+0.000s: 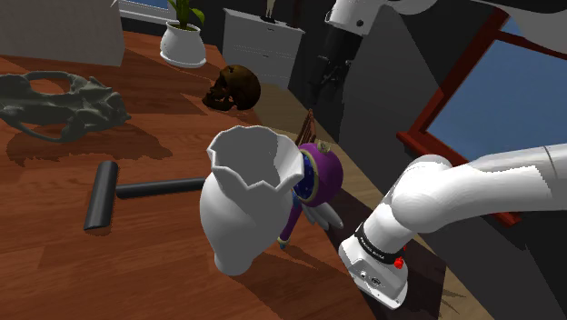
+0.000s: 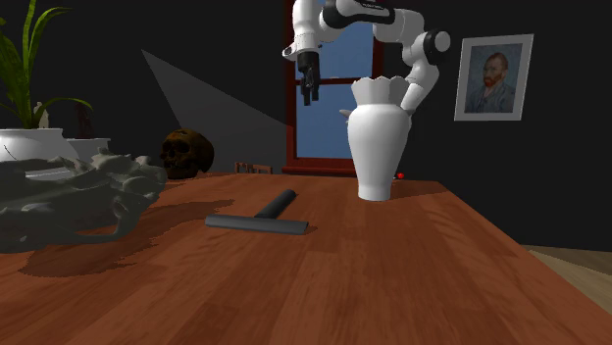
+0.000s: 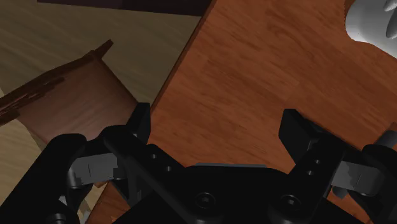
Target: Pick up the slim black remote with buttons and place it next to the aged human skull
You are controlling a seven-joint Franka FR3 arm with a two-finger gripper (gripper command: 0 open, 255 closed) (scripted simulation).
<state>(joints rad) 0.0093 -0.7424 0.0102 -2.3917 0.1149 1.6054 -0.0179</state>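
Two slim dark bars lie on the brown table [image 1: 54, 273], touching end to side: one [image 1: 102, 195] [image 2: 257, 225] and another [image 1: 159, 188] [image 2: 276, 205]. I cannot make out buttons on either. The dark brown human skull [image 1: 233, 89] [image 2: 187, 154] rests farther back on the table. My black gripper [image 1: 320, 86] [image 2: 310, 95] [image 3: 216, 127] hangs high in the air, open and empty, over the table's edge [image 3: 184, 63] beyond the skull, well away from the bars.
A tall white vase [image 1: 250, 195] [image 2: 381, 147] [image 3: 375, 22] stands near the stand, with a purple object [image 1: 318, 173] behind it. A grey animal skull [image 1: 59, 105] [image 2: 69, 196] and a potted plant [image 1: 184, 43] sit at the far side. A wooden chair [image 3: 70, 95] stands off the table's edge.
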